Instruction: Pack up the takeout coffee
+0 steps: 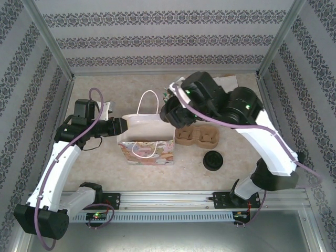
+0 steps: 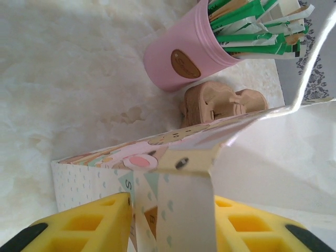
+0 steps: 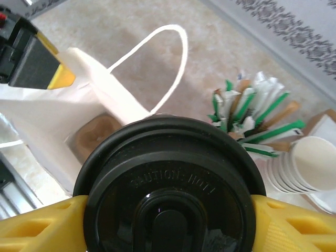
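Coffee [image 3: 170, 173] in the air, not yet packed.
The right gripper [image 3: 168, 220] is clamped on the lidded cup's sides and holds it above the right end of the bag [image 1: 147, 146]. The left gripper [image 2: 170, 226] is partly open around the bag's rim, holding its mouth open. The carrier [image 1: 197, 137] stands just beside the bag, and 1 loose lid [image 1: 213, 160] lies near it. Judged from this, 2 steps are left: lower the cup in, then let go.

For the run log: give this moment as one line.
left hand: partly open around bag edge | right hand: gripping coffee | coffee: not yet in bag
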You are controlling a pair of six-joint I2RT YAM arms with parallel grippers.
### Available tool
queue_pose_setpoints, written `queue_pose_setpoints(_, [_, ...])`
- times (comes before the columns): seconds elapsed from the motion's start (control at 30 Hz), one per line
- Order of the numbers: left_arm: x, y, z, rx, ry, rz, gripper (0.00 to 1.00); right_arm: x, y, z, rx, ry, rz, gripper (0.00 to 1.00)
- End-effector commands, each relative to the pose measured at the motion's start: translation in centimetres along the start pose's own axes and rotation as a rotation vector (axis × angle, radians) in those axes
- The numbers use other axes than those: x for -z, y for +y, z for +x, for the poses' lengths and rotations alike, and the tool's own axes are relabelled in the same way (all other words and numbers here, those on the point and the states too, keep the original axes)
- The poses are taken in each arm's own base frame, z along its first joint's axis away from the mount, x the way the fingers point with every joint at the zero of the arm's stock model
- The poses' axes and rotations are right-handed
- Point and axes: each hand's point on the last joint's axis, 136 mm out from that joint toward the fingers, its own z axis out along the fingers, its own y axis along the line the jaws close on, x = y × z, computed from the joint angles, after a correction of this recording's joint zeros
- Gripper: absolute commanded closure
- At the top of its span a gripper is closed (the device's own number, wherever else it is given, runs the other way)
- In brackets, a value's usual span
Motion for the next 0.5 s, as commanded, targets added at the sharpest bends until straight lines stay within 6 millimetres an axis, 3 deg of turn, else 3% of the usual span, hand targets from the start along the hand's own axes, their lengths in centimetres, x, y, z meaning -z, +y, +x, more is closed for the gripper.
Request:
queue_pose_setpoints(0.0, [1.0,-0.7,-0.4,-0.038,-0.035,-0.009,0.58,-0.8,2.2,-0.8,0.036,0.002,-0.081,0.27])
queue_pose_setpoints(0.13, [1.2,-0.5,-0.3,-0.049,-0.04,-0.024,0.5,-2.7,3.8,-0.1,0.077,0.072,-0.133,0.27])
queue_pose_setpoints(0.47, [2.6,-1.2,-0.8,-0.086,-0.079,-0.031,0.44,-6.7,5.7,1.5,0.239,0.221,-0.206,0.27])
